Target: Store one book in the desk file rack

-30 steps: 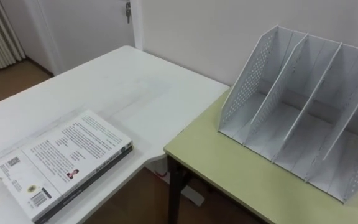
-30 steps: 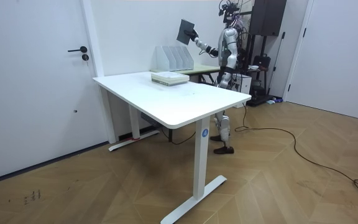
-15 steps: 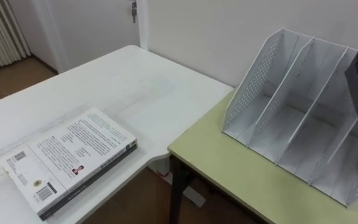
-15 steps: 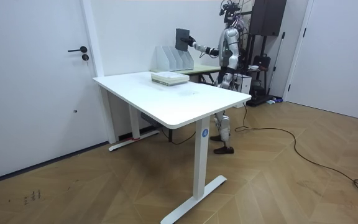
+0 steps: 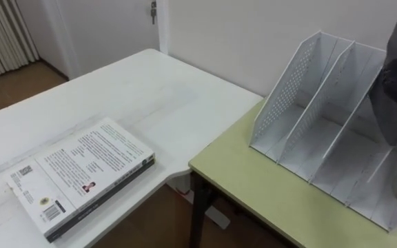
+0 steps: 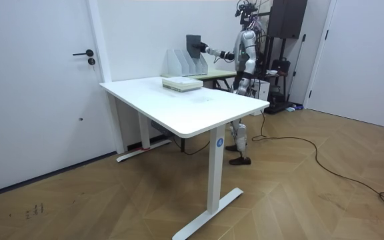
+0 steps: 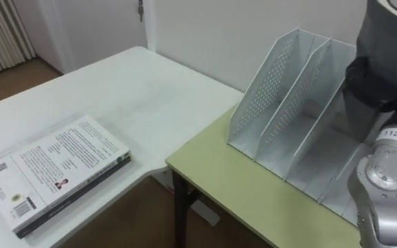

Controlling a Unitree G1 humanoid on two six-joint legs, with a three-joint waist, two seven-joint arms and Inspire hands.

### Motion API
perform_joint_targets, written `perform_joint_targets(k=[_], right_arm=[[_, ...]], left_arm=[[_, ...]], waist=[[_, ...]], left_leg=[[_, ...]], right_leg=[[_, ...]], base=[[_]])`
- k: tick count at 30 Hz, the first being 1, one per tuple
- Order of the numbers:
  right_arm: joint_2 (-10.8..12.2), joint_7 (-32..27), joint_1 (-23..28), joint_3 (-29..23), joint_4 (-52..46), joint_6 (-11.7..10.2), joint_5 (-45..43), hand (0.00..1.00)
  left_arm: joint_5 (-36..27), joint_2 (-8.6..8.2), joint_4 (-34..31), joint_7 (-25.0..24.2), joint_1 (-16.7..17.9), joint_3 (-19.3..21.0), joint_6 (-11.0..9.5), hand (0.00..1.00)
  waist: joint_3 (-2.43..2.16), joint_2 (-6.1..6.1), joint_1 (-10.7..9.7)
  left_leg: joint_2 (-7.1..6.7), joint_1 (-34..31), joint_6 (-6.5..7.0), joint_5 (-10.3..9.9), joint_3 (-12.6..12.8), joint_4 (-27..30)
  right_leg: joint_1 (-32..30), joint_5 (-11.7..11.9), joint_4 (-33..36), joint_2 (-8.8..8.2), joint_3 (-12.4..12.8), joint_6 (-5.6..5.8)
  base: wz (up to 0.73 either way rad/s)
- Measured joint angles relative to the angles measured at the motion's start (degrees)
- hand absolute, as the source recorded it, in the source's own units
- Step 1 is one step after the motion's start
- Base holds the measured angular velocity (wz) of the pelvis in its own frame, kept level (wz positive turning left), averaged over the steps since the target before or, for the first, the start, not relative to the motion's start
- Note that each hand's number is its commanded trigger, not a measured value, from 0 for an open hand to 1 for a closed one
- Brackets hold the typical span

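Grey upright book [image 7: 390,27] hangs over the right-hand slots of the white perforated file rack [image 7: 267,96] on the green desk [image 7: 240,184], with our right hand [image 7: 371,86] curled tight round it. We judge the pickup done; lowering into a slot and releasing are left.

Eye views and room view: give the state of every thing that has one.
Rack: upright on the green desk, visible slots empty.
Dark book: upright over the rack, not yet stored.
Right hand: shut on the dark book.
White book: closed, flat on the white table.
Door: shut.
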Motion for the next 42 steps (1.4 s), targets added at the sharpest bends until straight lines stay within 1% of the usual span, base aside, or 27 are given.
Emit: perform_joint_targets(k=[5, 7, 12, 19, 23, 30, 42], right_arm=[[-0.02, 0.25, 0.00, -0.22, 0.00, 1.02, 4.88, 0.00], [-0.02, 0.51, 0.00, -0.22, 0.02, 1.61, 7.42, 0.00], [-0.02, 1.17, -0.05, -0.62, -0.03, 1.64, 10.08, 0.00], [-0.02, 2.28, -0.15, -0.62, -0.05, 1.68, 10.16, 0.00], [-0.02, 2.29, -0.36, -0.67, -0.28, 1.75, 10.21, 0.00], [-0.02, 2.31, -2.55, -0.63, -0.28, 1.84, 10.20, 0.00], [-0.02, 1.67, -2.56, -0.61, -0.53, 2.18, 10.12, 0.00]], left_arm=[[0.09, -0.05, -0.18, 0.17, 0.03, 0.39, 0.63, 0.00], [0.07, -0.06, -0.30, 0.20, 0.03, 0.47, 1.24, 0.00], [0.08, -0.14, -0.29, 0.22, 0.03, 0.67, 1.61, 0.00], [0.08, -0.17, -0.92, 0.28, 0.11, 0.72, 2.56, 0.00], [0.08, -0.18, -0.93, 0.19, 0.11, 0.72, 2.57, 0.00], [0.03, -0.21, -0.94, 0.27, 0.03, 0.71, 2.57, 0.00], [0.03, -0.21, -1.34, 0.76, 0.07, 0.88, 2.63, 0.00]], waist=[[-0.06, 0.12, -0.01], [-0.07, 0.32, -0.01], [-0.12, 0.44, 0.01], [-0.20, 0.57, 0.21], [-0.25, 0.64, 0.29], [-0.27, 0.61, 0.22], [-0.15, 0.15, 0.31]], left_leg=[[-0.02, 0.02, 0.00, 0.00, -0.11, 0.00], [-0.01, 0.03, 0.00, 0.00, -0.16, 0.00], [0.02, 0.14, 0.00, 0.00, -0.17, 0.00], [-0.04, 0.11, 0.01, 0.01, -0.07, 0.13], [-0.06, 0.09, 0.01, 0.01, -0.08, 0.17], [-0.02, 0.10, 0.02, 0.01, -0.22, 0.09], [-0.03, 0.09, 0.02, 0.01, -0.04, 0.02]], right_leg=[[0.02, 0.00, -0.06, 0.02, 0.01, 0.00], [0.02, 0.00, -0.04, 0.03, 0.00, 0.01], [0.00, 0.00, 0.13, 0.05, 0.11, 0.01], [-0.01, 0.00, 0.18, -0.01, 0.12, 0.00], [-0.03, -0.01, 0.11, 0.00, 0.20, 0.00], [0.00, -0.01, 0.16, 0.04, 0.08, 0.00], [-0.01, -0.05, 0.14, 0.00, 0.28, 0.04]], base=[[0.00], [0.00], [0.00], [0.00], [0.00], [0.00], [0.00]])
